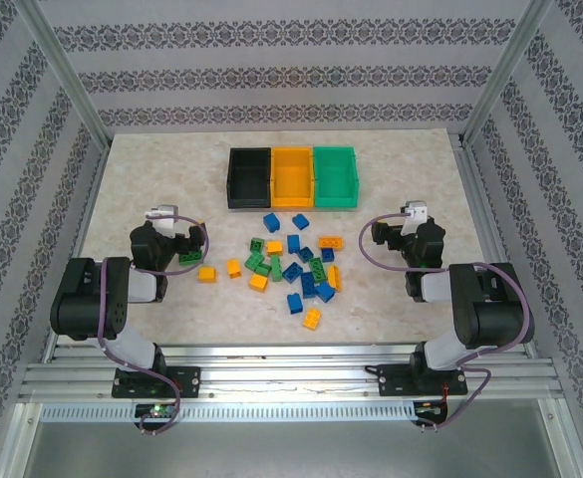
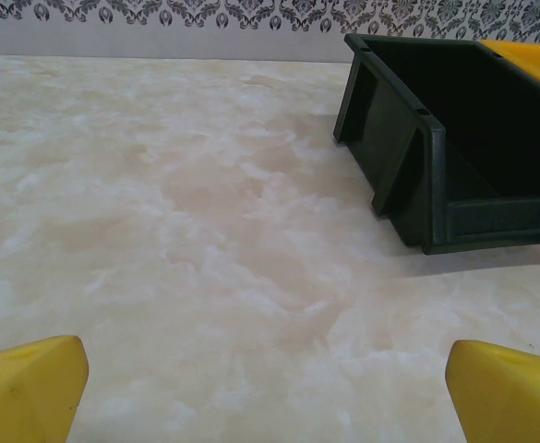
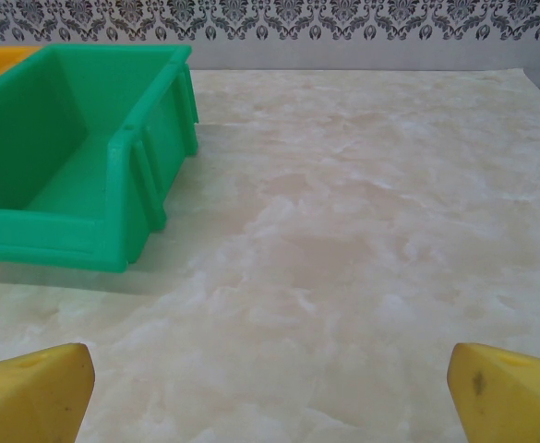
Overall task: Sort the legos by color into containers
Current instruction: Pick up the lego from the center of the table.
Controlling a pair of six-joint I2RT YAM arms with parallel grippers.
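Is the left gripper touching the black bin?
Apart. In the left wrist view, a stretch of bare table lies between the open left gripper and the black bin.

Legos (image 1: 294, 271) just before the containers (image 1: 292, 179)

The table (image 1: 161, 169) has a pale, marbled beige top, seen close up in both wrist views. Walls (image 1: 291, 60) with grey stripes and dark damask bands close it in on the left, right and far sides. Two metal posts (image 1: 72, 85) slant up from the far corners. Silver rails (image 1: 291, 373) run along the near edge. A white toothed strip (image 1: 271, 410) lies just nearer, and a grey panel (image 1: 291, 448) lies nearest.
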